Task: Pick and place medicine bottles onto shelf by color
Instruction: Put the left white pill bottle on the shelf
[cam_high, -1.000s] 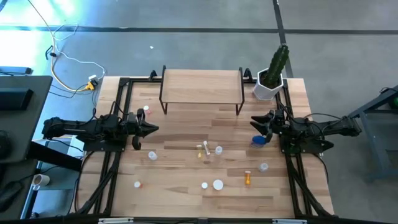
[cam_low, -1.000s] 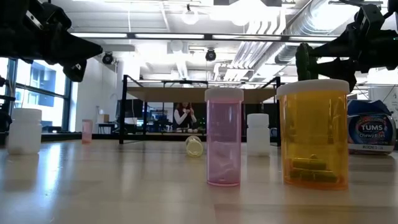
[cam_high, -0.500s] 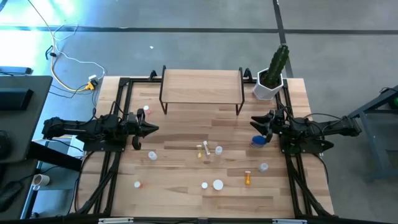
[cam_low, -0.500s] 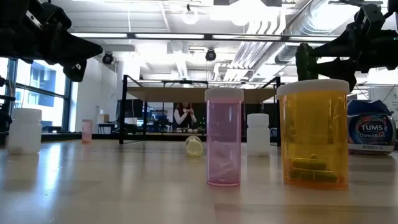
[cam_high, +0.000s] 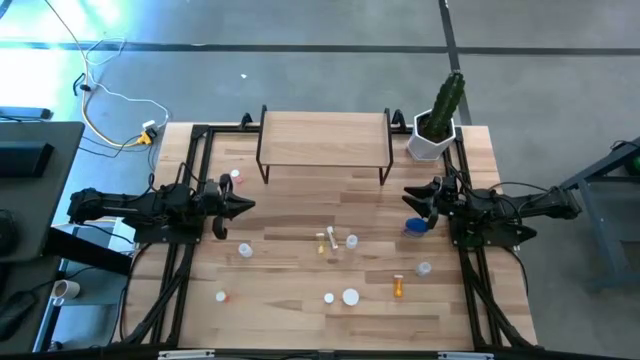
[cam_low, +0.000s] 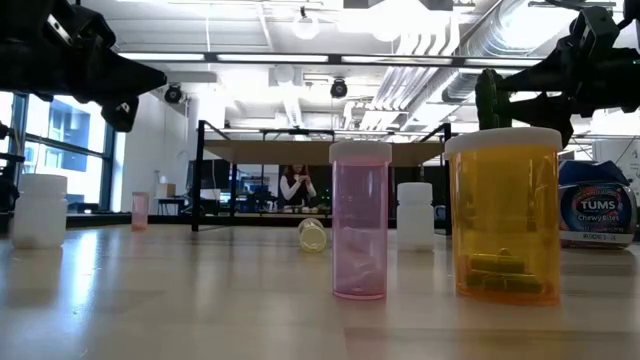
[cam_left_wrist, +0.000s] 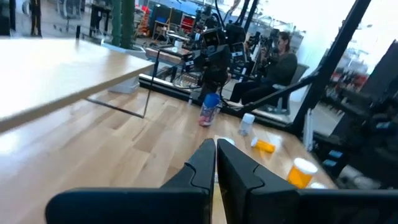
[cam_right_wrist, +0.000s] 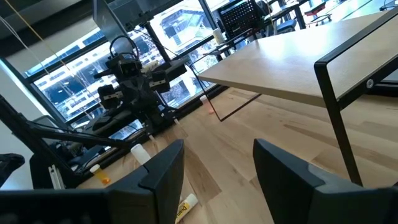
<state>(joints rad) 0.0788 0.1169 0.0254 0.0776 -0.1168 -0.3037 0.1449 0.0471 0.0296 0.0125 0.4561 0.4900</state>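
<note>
The medicine bottles stand scattered on the near half of the table: white ones (cam_high: 350, 296), an orange one (cam_high: 398, 287), a pinkish one (cam_high: 236, 176) and the wider blue jar (cam_high: 414, 225). In the low view a pink bottle (cam_low: 360, 235) and an orange bottle (cam_low: 505, 215) stand closest. The shelf (cam_high: 325, 135) stands on black legs at the far middle, with nothing on its top. My left gripper (cam_high: 245, 207) hovers shut at the table's left. My right gripper (cam_high: 408, 195) hovers open at the right, just beyond the blue jar. Neither touches anything.
A white pot with a green plant (cam_high: 437, 125) stands right of the shelf at the far right corner. A few small bottles lie on their sides. Black frame rails (cam_high: 190, 160) run along both table sides. Bare wood lies between shelf and bottles.
</note>
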